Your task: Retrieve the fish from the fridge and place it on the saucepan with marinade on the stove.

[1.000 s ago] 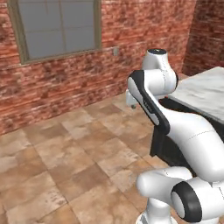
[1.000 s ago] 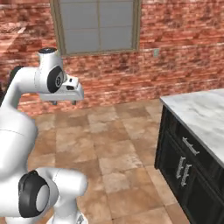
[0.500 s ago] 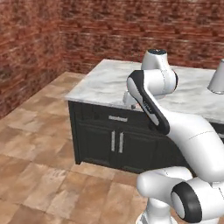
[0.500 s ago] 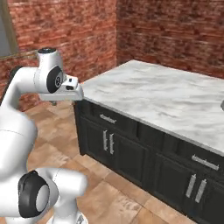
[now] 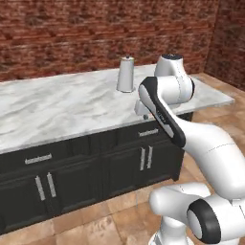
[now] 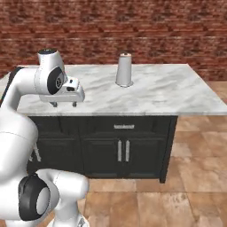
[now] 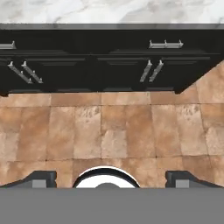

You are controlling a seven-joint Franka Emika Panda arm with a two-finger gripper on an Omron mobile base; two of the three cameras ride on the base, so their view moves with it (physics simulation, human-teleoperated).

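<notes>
No fridge or fish in sight; the step looks like travel toward the fridge. Gripper [image 6: 64, 104] spread, empty, hangs before the island counter [image 6: 168, 95]; next move calls for finding the fridge.

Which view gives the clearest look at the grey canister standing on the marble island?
The right base view: the grey canister stands whole and unobstructed on the marble island. The left base view shows it too, beside the arm. The hand view catches just the island's edge.
</notes>
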